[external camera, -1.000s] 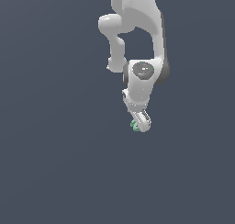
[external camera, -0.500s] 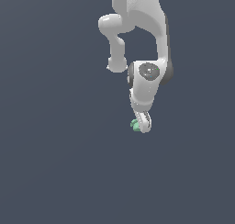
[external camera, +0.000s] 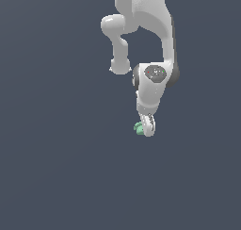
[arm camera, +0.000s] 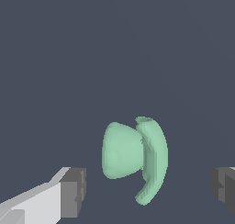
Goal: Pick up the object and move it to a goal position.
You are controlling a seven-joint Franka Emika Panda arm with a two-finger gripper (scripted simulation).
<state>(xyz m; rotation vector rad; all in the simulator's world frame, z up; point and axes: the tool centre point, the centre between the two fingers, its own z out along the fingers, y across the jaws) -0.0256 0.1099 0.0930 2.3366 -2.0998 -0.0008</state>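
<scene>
The gripper (arm camera: 147, 188) is spread wide, holding nothing, with the mint-green object (arm camera: 134, 157) between its pads (arm camera: 73, 192), touching neither. It looks like the pre-grasp step; next it must descend slightly and close squarely.

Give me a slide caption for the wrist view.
Open gripper straddles the mint-green object, a finger on each side and neither touching it.

Found no readable text, labels, brands, numbers or signs anywhere in either view. Showed only plain, unmarked rendered surfaces.
</scene>
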